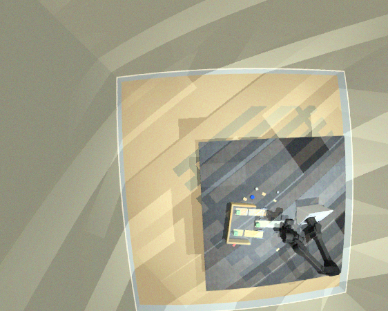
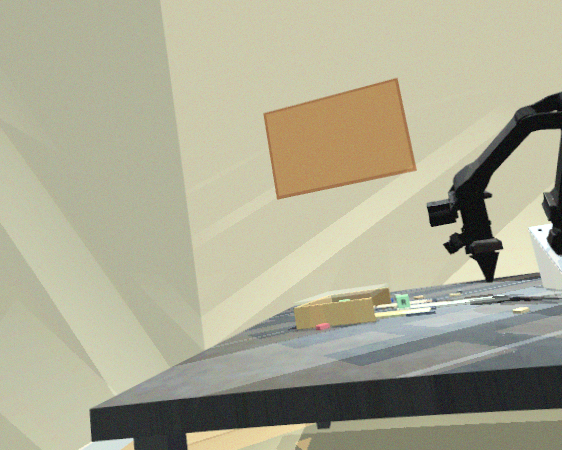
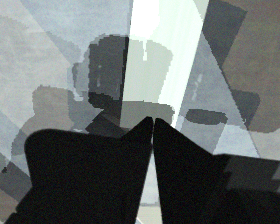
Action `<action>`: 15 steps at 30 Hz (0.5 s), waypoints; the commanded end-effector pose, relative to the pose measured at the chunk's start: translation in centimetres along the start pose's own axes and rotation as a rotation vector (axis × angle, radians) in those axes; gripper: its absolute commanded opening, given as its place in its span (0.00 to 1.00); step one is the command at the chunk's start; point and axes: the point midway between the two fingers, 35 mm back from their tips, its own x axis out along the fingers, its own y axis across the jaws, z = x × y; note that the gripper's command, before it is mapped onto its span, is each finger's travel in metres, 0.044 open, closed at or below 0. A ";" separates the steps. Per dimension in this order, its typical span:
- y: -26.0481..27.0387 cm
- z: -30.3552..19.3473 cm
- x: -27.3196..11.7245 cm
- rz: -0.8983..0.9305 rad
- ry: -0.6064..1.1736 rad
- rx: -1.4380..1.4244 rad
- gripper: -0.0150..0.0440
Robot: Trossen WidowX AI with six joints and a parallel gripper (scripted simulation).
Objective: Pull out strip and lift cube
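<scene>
The middle strip (image 1: 271, 224) (image 3: 188, 45) is pale and looks unbroken; it lies drawn out past the other two. A green cube (image 1: 257, 224) (image 2: 403, 302) stands on its far end, with a dark mark showing in the exterior view. The upper strip (image 1: 257, 212) and lower strip (image 1: 253, 234) each show a break in front of their green cubes, the upper cube (image 1: 238, 212) and the lower cube (image 1: 235, 233). My gripper (image 2: 489, 280) (image 3: 152, 123) is shut and empty, raised above the table beyond the cube, near the middle strip's outer end.
A tan three-sided wall (image 1: 230, 224) (image 2: 336, 313) stands around the far ends of the outer strips. A red block (image 1: 234, 245) (image 2: 323, 326) lies outside it. A blue disc (image 1: 252, 197) and several small pieces lie on the other side. A tan block (image 1: 277, 249) (image 2: 521, 310) lies nearer the arm.
</scene>
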 end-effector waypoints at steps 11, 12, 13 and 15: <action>0.0 4.8 -0.5 -0.003 0.000 -0.140 0.83; -0.1 5.1 -0.5 -0.003 0.000 -0.140 0.88; -0.1 5.4 -0.5 -0.003 0.000 -0.140 0.92; -0.1 6.1 -0.6 -0.003 -0.001 -0.140 1.00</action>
